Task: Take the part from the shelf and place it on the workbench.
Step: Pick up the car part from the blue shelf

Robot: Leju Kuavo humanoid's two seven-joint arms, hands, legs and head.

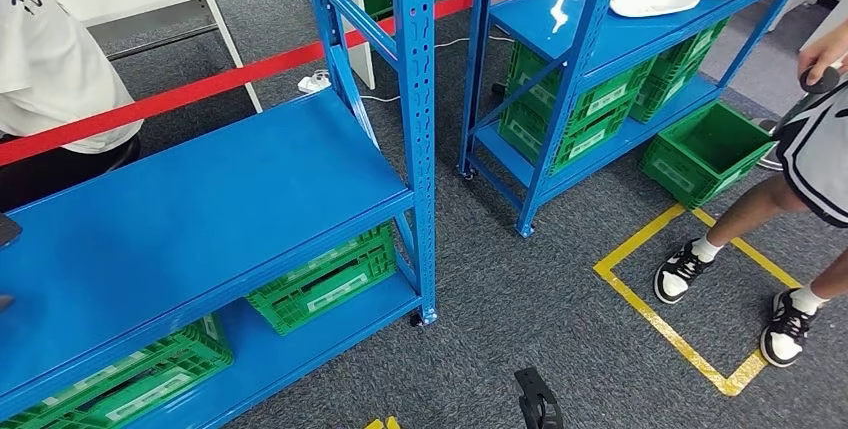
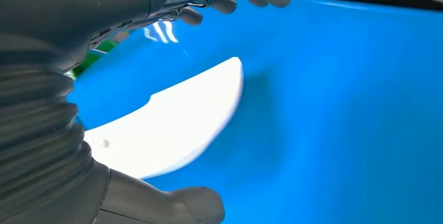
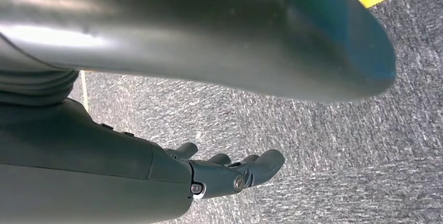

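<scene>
your left hand [image 2: 172, 20] hung open over the white part [image 2: 172, 122], which lay on the blue desk [image 2: 339, 104]. your right hand [image 3: 230, 174] hung empty above the carpet. placing looked done; next you'd withdraw the arm.

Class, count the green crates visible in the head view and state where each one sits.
At least 9: four under the near shelf, at least four in the far shelf, one on the carpet. Others may be hidden.
</scene>
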